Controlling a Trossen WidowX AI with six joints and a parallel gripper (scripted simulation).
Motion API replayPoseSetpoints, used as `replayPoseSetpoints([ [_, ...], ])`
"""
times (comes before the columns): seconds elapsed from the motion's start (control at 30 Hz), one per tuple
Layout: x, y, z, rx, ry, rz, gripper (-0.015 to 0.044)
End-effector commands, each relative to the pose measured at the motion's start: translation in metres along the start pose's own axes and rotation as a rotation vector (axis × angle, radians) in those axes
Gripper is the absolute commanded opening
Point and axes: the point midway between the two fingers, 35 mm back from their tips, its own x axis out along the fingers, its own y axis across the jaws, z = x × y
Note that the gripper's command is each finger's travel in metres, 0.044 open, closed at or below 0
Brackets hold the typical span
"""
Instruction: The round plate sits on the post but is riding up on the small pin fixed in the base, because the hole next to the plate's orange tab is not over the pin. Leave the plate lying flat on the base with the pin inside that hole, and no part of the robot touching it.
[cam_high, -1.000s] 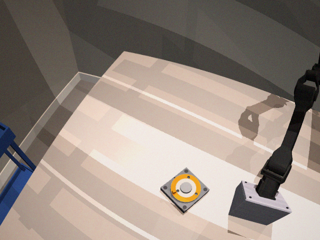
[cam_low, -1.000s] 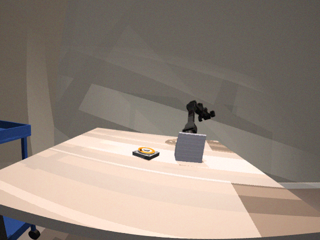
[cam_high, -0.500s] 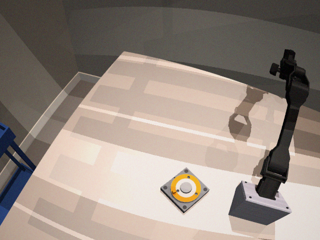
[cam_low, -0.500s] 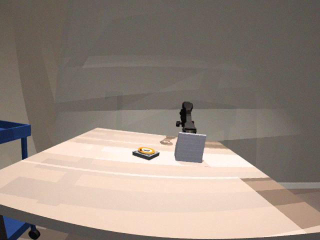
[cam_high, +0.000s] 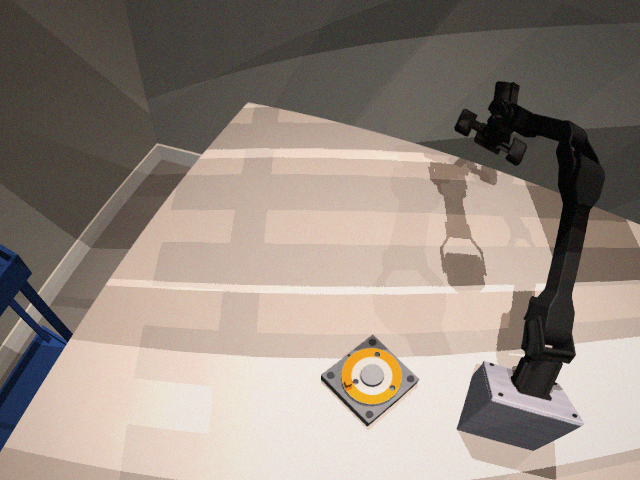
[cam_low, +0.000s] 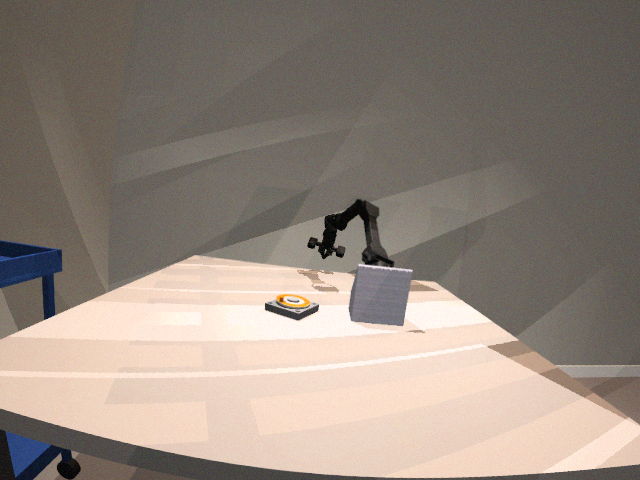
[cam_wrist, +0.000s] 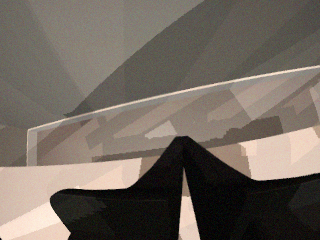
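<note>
The gripper (cam_high: 490, 135) hangs high in the air with its fingers pressed together on nothing, well apart from the work, out over the far part of the table (cam_high: 310, 217); the wrist view shows only the two dark fingers meeting at a point, with the table edge beyond. The round plate (cam_high: 372, 376) lies on the grey base (cam_high: 369, 379), near the arm's own pedestal (cam_high: 516, 408) and to its side, seated around the pale post (cam_high: 371, 374); its orange tab (cam_high: 347, 383) points toward the base's near-left corner, and the pin itself is too small to make out. The step in hand looks like the approach with a closed tip, so the plate can be nudged round rather than grasped; to do it well, bring the tip down beside the tab, not on top of the plate, since downward pressure would jam it against the pin; push tangentially, slowly, so the hole does not overshoot; once the plate drops flat, lift straight away and leave it untouched.
</note>
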Motion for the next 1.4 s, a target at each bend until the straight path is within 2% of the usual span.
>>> replayPoseSetpoints([
  [0.0, -0.016, 0.051, -0.039, -0.003, 0.095, 0.078, 0.0],
  [0.2, -0.044, 0.114, -0.096, -0.043, 0.223, 0.177, 0.0],
  [0.27, -0.06, 0.143, -0.131, -0.087, 0.297, 0.223, 0.0],
  [0.47, -0.095, 0.185, -0.196, -0.185, 0.423, 0.289, 0.0],
  [0.67, -0.152, 0.219, -0.288, -0.361, 0.581, 0.35, 0.0],
  [1.0, -0.245, 0.225, -0.405, -0.669, 0.743, 0.406, 0.0],
  [1.2, -0.321, 0.196, -0.48, -0.958, 0.802, 0.426, 0.0],
  [1.27, -0.332, 0.189, -0.49, -1.002, 0.805, 0.428, 0.0],
  [1.37, -0.372, 0.158, -0.523, -1.184, 0.8, 0.433, 0.0],
])
